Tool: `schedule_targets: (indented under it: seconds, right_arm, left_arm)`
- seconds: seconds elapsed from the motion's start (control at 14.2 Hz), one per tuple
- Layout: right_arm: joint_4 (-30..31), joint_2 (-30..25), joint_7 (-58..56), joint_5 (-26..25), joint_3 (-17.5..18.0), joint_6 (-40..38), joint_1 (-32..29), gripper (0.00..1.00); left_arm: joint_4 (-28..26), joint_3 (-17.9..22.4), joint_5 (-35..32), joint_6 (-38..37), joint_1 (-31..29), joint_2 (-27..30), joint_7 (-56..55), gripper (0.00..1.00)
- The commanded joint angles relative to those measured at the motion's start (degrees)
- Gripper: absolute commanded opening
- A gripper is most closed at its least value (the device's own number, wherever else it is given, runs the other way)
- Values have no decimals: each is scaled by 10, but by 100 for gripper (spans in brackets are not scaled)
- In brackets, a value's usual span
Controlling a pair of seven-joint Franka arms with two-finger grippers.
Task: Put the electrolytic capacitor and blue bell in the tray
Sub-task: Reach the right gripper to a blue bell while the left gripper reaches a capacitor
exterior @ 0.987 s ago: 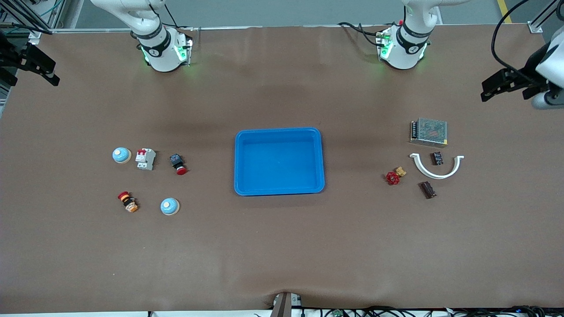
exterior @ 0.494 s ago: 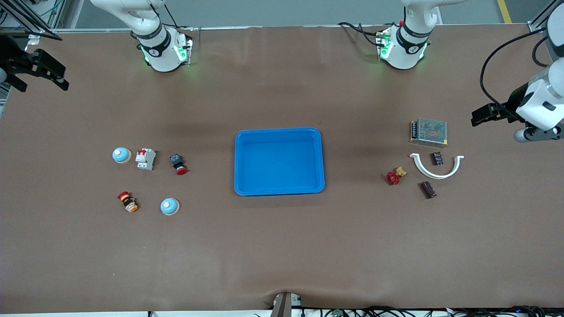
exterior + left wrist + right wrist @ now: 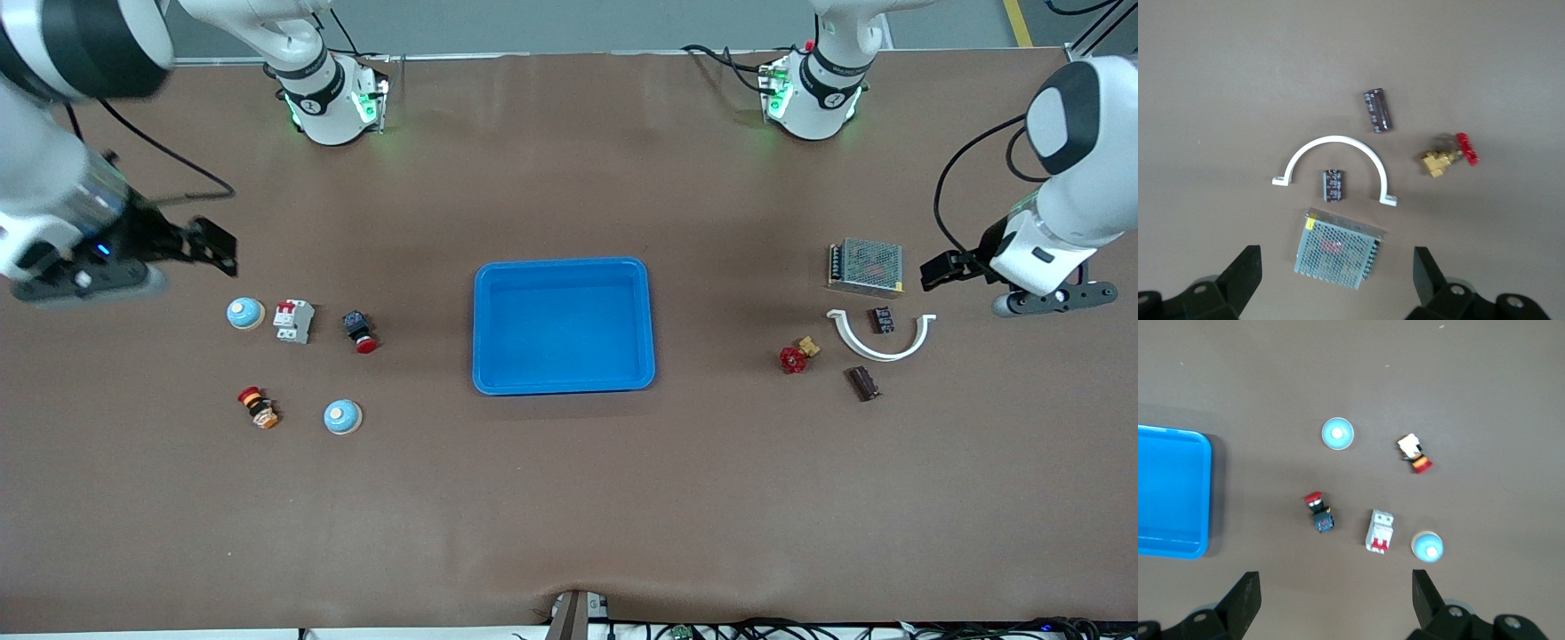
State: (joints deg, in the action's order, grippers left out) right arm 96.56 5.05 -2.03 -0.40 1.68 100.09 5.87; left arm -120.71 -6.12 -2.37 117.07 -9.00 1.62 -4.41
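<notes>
Two blue dome bells [image 3: 244, 313] [image 3: 342, 416] at right arm's end; two dark cylindrical capacitors [image 3: 882, 319] [image 3: 861, 383] at left arm's end; shallow bright-blue plastic tray [image 3: 564, 268] between, empty. Right gripper [image 3: 209, 246] over table near farther bell, jaws wide, nothing held. Left gripper [image 3: 942, 268] over table beside metal mesh power supply [image 3: 866, 266], jaws wide, empty. Advice: centre over one target, descend straight; the capacitor inside white curved clamp [image 3: 880, 344] looks cramped. Capacitor markings unreadable; gripper tips partly cut off in wrist views.

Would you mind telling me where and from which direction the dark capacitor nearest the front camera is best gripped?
Probably from straight above, jaws across its round body at mid-length: the capacitor lies on its side on the table, apart from the white clamp and red valve.
</notes>
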Motion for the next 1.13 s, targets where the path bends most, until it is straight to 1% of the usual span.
schedule_targets:
  seconds: [0.0, 0.07, 0.14, 0.28, 0.35, 0.42, 0.56, 0.71, 0.92, 1.06]
  right_arm:
    - [-2, 58, 2, -1, -3, 26, 26, 100]
    - [12, 72, 2, -1, -3, 52, 29, 100]
    - [40, 79, 3, 0, -3, 95, 30, 100]
    - [115, 82, 3, 0, -3, 204, 34, 100]
    - [142, 89, 3, 0, -3, 245, 34, 100]
    - [154, 99, 2, 0, -3, 266, 34, 100]
    - [155, 119, 0, 0, -3, 272, 34, 100]
    - [158, 136, -4, 0, -3, 283, 33, 100]
    - [201, 148, -6, 0, -3, 360, 33, 100]
    - [204, 169, -6, 0, -3, 390, 34, 100]
  left_arm:
    - [-70, -2, -14, 69, -13, 18, 10, 100]
    - [-88, -1, -14, 96, -15, 16, 10, 98]
    - [-106, -2, -14, 125, -26, 10, 10, 97]
    - [-133, -1, -15, 182, -33, -14, 10, 92]
    - [-138, -1, -21, 205, -34, -30, 10, 90]
    - [-140, -1, -30, 222, -42, -48, 10, 88]
    - [-140, -1, -36, 255, -55, -82, 10, 86]
    - [-140, -1, -36, 268, -55, -111, 8, 86]
    - [-138, -2, -36, 276, -54, -137, 0, 82]
    - [-136, -4, -36, 277, -51, -150, -1, 82]
